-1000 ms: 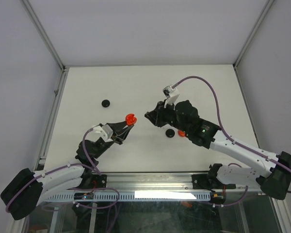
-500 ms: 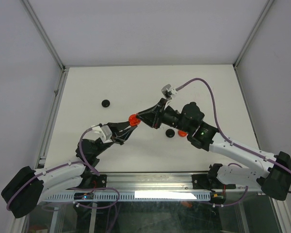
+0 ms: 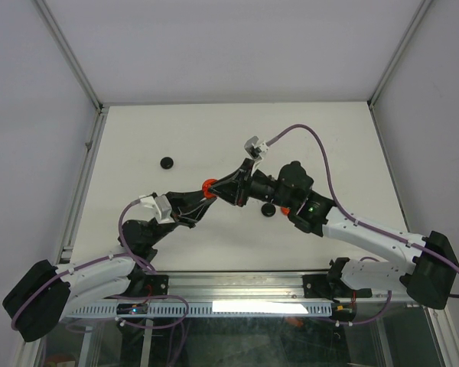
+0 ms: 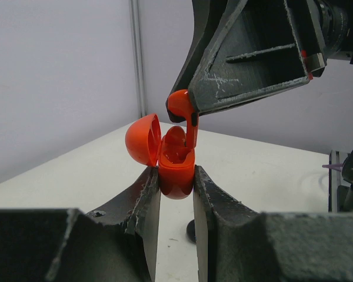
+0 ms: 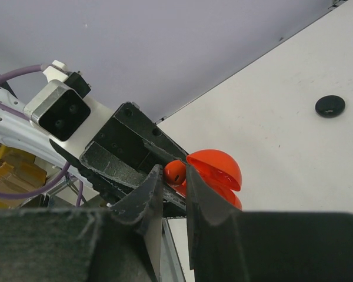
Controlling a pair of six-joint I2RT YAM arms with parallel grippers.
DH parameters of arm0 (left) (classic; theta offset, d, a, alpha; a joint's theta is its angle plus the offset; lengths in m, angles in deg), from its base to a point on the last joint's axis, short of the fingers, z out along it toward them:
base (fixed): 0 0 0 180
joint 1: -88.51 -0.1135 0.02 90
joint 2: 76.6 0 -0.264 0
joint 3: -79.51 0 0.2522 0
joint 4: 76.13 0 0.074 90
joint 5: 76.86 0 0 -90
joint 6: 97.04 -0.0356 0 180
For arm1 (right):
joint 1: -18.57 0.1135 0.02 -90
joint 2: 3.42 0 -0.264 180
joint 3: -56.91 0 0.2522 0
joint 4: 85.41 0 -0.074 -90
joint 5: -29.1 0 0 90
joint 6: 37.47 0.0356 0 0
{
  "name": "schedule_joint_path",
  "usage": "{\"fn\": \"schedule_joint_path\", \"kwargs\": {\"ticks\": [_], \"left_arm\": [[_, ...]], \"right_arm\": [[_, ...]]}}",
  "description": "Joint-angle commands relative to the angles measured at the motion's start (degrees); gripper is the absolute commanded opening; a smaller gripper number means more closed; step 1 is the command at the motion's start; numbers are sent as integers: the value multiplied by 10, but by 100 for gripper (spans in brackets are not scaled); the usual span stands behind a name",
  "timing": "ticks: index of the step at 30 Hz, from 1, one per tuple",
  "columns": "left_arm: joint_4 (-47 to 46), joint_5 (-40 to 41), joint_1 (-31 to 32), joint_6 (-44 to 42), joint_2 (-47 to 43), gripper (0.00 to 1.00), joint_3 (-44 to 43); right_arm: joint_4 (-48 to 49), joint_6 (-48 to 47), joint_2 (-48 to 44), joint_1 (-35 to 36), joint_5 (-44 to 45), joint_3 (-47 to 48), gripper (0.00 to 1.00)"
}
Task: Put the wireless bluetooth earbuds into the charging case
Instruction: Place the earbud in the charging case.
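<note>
My left gripper [image 3: 201, 197] is shut on an open red charging case [image 3: 207, 186] and holds it above the table. In the left wrist view the case [image 4: 176, 173] sits upright between the fingers, its lid [image 4: 142, 140] tipped back to the left. My right gripper [image 3: 219, 188] is shut on a red earbud [image 4: 182, 106]. It holds the earbud right over the case mouth, the stem pointing down into the right well. In the right wrist view the earbud [image 5: 175, 171] is pinched between the fingertips, with the case lid [image 5: 215, 170] just behind. Other earbuds are not visible.
A round black disc [image 3: 167, 162] lies on the white table [image 3: 329, 138] at the back left; it also shows in the right wrist view [image 5: 330, 105]. Another black disc [image 3: 268, 209] and a red piece [image 3: 285, 210] lie under the right arm. Metal rails frame the table.
My right gripper has swung left with the red earbud until it is over the case. My left gripper has lifted the case slightly toward it.
</note>
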Motion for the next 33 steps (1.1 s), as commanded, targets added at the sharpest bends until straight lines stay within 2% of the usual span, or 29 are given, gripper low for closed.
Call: {"fn": "schedule_joint_path", "kwargs": {"ticks": [1,21,33], "left_arm": [[-46,-13,7,25,-9,0,-16],[-48,-12,7,29,-13,0,-16],[-50,-36,7,27,-6,0,-20]], "right_arm": [[22,-9,-8,5,2,-1,3],[-1,-16,-13,12,12,-7,2],[18,-16,-35,12,12,-28,2]]}}
